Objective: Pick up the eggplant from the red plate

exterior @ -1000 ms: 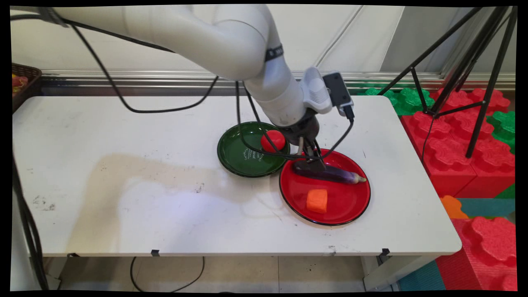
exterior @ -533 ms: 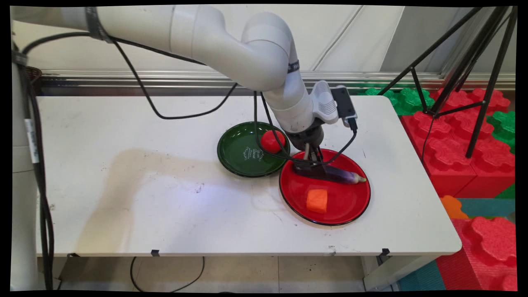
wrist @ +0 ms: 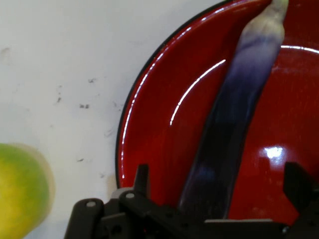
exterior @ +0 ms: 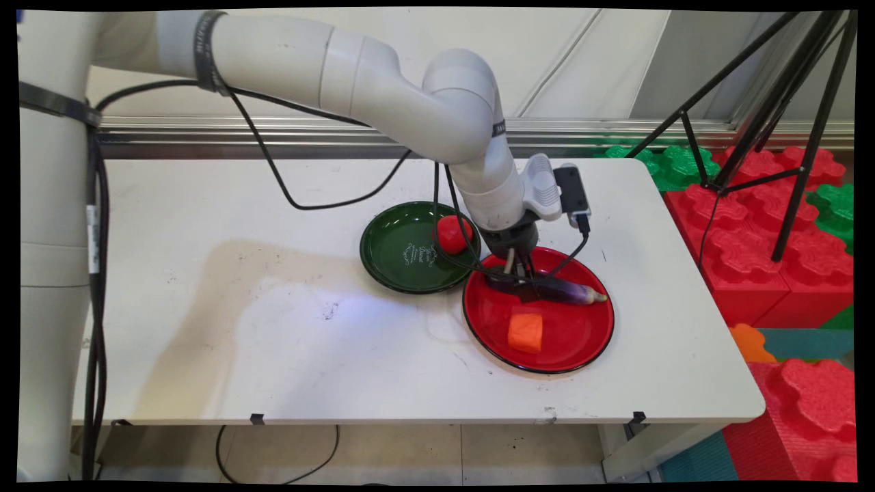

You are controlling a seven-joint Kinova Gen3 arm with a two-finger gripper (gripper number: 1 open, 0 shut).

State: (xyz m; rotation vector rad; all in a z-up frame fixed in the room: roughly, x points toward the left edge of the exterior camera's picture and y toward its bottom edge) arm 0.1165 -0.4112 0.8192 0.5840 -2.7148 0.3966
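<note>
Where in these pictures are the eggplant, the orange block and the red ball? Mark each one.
eggplant point(exterior: 564, 292): main view, purple body right of the gripper, on the red plate.
orange block point(exterior: 525, 332): main view, middle of its top face.
red ball point(exterior: 452, 234): main view, middle of its visible side, on the green plate.

Glossy red plate point(exterior: 581, 342), smooth aubergine point(exterior: 567, 292)

Table point(exterior: 205, 287): two plates touching, right of centre. Left plate point(exterior: 396, 260), nearer the far edge: round fruit point(exterior: 452, 234) in its right part. Right plate point(exterior: 574, 342), nearer the front edge: long vegetable point(exterior: 567, 292) across its far half, block point(exterior: 525, 331) before it.
</note>
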